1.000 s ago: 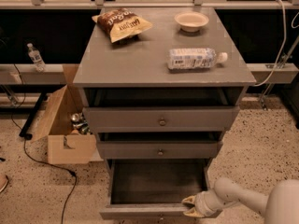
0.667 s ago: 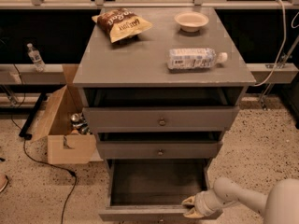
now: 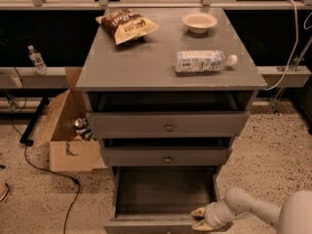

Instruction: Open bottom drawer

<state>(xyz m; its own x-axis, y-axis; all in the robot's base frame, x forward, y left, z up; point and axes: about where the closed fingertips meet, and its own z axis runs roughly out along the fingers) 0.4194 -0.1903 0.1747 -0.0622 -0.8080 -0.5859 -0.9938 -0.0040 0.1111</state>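
Already drawn well out at the foot of the cabinet (image 3: 146, 62): bottom drawer (image 3: 163, 191), front running leftward from the gripper (image 3: 199, 218), poised with fingers (image 3: 197, 211) apart at that front's right end, pull line toward the camera.

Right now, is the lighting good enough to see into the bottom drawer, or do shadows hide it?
In the camera view the light is dim and warm; the bottom drawer shows its floor, darkening toward the back; the gaps above the upper drawers are deep shadow; the gripper, at the drawer's front right corner, is well lit.
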